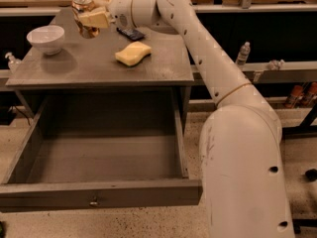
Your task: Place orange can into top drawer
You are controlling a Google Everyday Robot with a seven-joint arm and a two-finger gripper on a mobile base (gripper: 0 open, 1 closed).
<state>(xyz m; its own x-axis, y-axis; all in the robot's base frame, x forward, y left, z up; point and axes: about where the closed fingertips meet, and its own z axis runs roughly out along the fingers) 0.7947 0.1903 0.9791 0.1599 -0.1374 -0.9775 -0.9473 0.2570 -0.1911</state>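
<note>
Copper-orange and shiny, the orange can [82, 3] sits clamped in our gripper [92, 19] at the far left of the grey table [94, 68]. The cream-coloured fingers [97, 20] are clenched across its middle, so only the silver top and a strip of the lower body show. The can looks tilted a little and hangs well above the tabletop, clear of the surface.

Our white arm [198, 43] reaches in from the right, over the back of the table, from the rounded base [247, 172] that fills the lower right.

On the tabletop we see a white bowl [45, 37] at the left, near the can but apart from it, standing upright. A yellow sponge [132, 52] lies toward the middle — well apart from the gripper. A small dark flat object [131, 33] lies behind the sponge, partly under the arm; we cannot tell what it is.

Below the tabletop the top drawer [104, 155] is pulled well out, its grey inside open to view, with a small metal knob [93, 201] at the middle of the front panel. The can is not in it — it is up over the table, behind and left of the opening.
</note>
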